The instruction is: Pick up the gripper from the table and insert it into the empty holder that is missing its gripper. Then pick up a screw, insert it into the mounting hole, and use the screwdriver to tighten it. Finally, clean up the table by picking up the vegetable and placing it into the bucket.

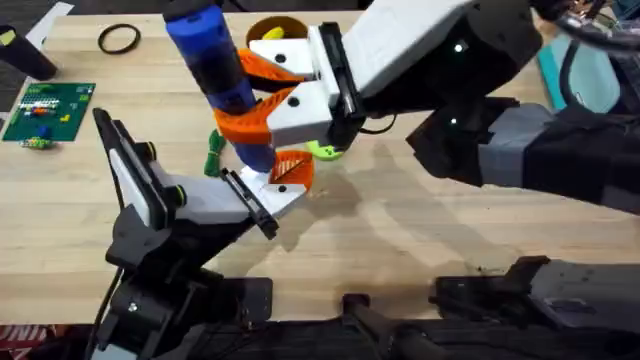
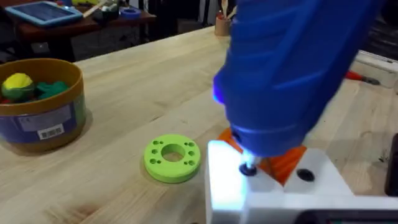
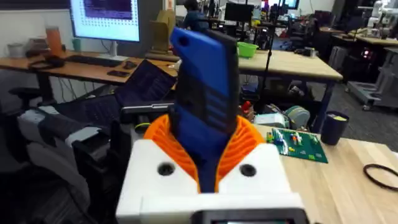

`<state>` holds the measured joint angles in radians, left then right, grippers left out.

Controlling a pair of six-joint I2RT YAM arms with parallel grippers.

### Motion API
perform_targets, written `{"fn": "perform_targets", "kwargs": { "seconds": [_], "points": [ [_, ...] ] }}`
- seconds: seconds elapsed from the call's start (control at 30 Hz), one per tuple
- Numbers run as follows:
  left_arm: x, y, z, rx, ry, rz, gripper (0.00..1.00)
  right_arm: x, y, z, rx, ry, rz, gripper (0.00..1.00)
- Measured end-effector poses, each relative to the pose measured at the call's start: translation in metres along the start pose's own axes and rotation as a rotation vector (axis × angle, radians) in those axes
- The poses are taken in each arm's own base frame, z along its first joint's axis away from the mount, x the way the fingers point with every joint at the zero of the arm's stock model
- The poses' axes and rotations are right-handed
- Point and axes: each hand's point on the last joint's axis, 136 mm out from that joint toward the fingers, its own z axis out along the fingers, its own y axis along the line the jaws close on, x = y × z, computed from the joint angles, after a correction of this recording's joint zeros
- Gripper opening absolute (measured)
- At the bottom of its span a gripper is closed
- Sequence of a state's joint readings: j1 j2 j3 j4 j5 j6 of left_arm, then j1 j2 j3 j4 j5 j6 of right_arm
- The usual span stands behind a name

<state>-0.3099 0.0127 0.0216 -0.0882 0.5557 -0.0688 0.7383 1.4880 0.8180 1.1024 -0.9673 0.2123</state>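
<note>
Wooden table [image 1: 430, 230], screw-tightening stage.
Right gripper [image 1: 262, 100] pinching screwdriver [image 1: 215, 65], tip seating in holder [image 1: 255, 195]; left pincer shut.

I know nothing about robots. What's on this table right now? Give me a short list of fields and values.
Tool in use: screwdriver, blue, held upright by the right gripper
Tool tip: down at the white holder, beside a dark hole
Left gripper: shut
Bucket: yellow, on the table, with a yellow and a green item inside
Lime-green disc: flat on the table, between bucket and holder
Black ring: far left part of the table
Green circuit board: left edge of the table
</note>
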Motion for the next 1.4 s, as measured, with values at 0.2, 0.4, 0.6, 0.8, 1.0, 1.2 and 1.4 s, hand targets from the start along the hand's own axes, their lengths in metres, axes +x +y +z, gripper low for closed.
{"fn": "perform_targets", "kwargs": {
  "seconds": [0.2, 0.4, 0.6, 0.8, 1.0, 1.2, 1.4],
  "points": [
    [-0.001, 0.000, 0.000, 0.001, -0.003, 0.003, 0.010, -0.004, 0.001, -0.003, -0.013, -0.015, 0.010, 0.079],
    [-0.002, -0.001, -0.001, 0.002, -0.010, 0.007, 0.010, -0.027, -0.013, -0.001, -0.030, 0.003, 0.046, 0.077],
    [-0.002, -0.001, -0.001, 0.002, -0.010, 0.008, 0.010, -0.081, -0.032, 0.012, -0.046, 0.058, 0.037, 0.079],
    [-0.002, -0.001, -0.001, 0.002, -0.010, 0.007, 0.010, -0.081, -0.027, 0.013, -0.081, 0.082, 0.006, 0.078],
    [-0.002, -0.001, -0.001, 0.002, -0.010, 0.007, 0.010, -0.076, -0.026, 0.013, -0.085, 0.096, -0.005, 0.077],
    [-0.002, -0.001, -0.001, 0.002, -0.010, 0.008, 0.010, -0.040, -0.031, 0.004, -0.060, 0.205, 0.086, 0.077],
    [-0.002, -0.001, -0.001, 0.002, -0.010, 0.007, 0.010, -0.001, -0.051, -0.022, 0.055, 0.337, 0.122, 0.077]
  ]
}}
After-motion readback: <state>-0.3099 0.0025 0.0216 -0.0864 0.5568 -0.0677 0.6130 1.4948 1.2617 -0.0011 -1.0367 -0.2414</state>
